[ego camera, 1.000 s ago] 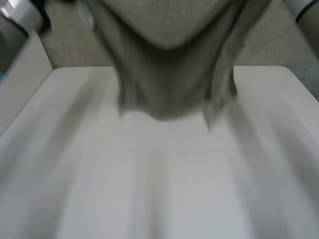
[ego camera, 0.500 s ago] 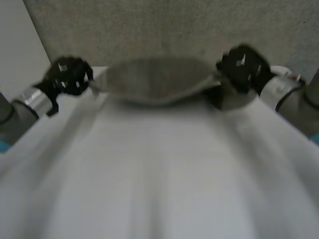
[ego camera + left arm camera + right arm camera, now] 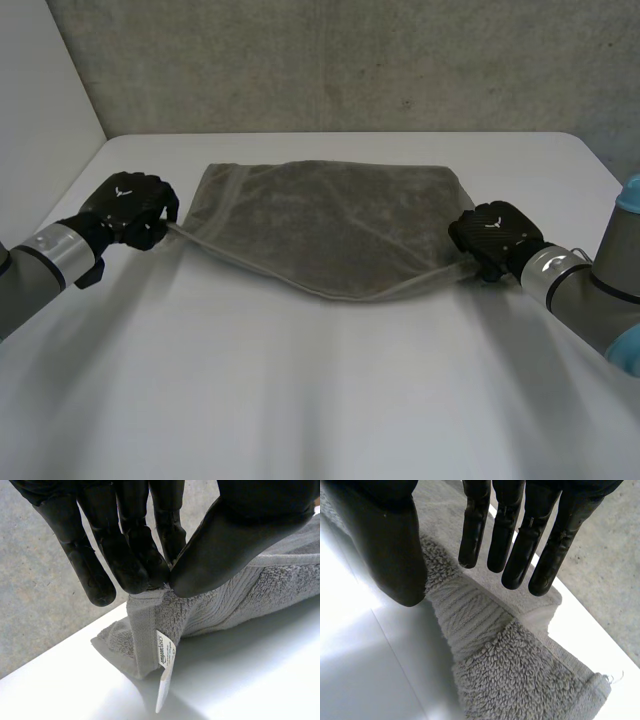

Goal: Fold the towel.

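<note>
A grey towel [image 3: 330,225] lies doubled over on the white table [image 3: 320,400], its near edge sagging toward me. My left hand [image 3: 128,208] is at the towel's near left corner. In the left wrist view that hand [image 3: 125,555] pinches the corner hem of the towel [image 3: 225,605] between fingers and thumb, and a white label [image 3: 165,652] hangs below. My right hand [image 3: 492,238] is at the near right corner. Its fingers [image 3: 512,535] are straight and apart from the thumb, just above the towel [image 3: 510,675], gripping nothing.
Grey concrete floor [image 3: 330,60] lies beyond the table's far edge, close behind the towel. A white panel [image 3: 40,100] stands at the far left. Bare tabletop stretches between the towel and me.
The towel hung high in front of the camera, then came down between both hands; it now lies on the table. The right hand has let go of its corner.
</note>
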